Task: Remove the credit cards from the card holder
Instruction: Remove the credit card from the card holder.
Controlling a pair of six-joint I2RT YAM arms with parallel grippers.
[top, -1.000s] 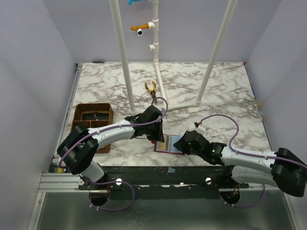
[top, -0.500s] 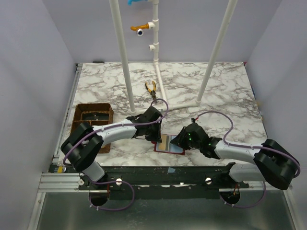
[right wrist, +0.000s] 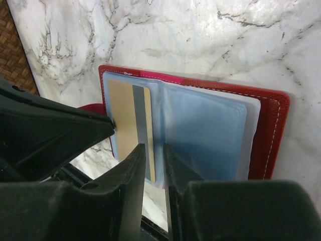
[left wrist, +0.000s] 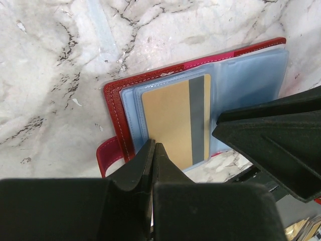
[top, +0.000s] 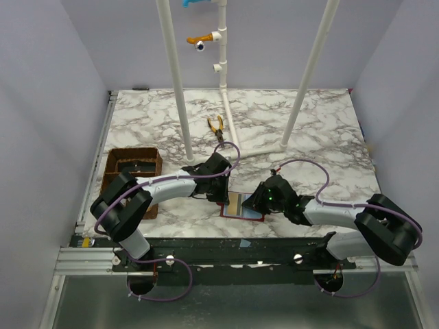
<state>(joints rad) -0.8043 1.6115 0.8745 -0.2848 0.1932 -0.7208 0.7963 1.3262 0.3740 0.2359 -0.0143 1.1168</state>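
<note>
Overhead, the card holder (top: 241, 205) lies open on the marble table (top: 309, 130), directly between the left gripper (top: 223, 195) and the right gripper (top: 258, 201), which reach over it from opposite sides. From the left wrist, that arm's jaws are pressed together with only a hairline between them, their tips at the holder's near red edge. Just ahead of them, a gold card (left wrist: 168, 120) with a grey stripe sits in a blue-grey sleeve. From the right wrist, its jaws stand narrowly apart. The card's corner and the sleeve's edge show in the gap; whether they touch either, I cannot tell.
</note>
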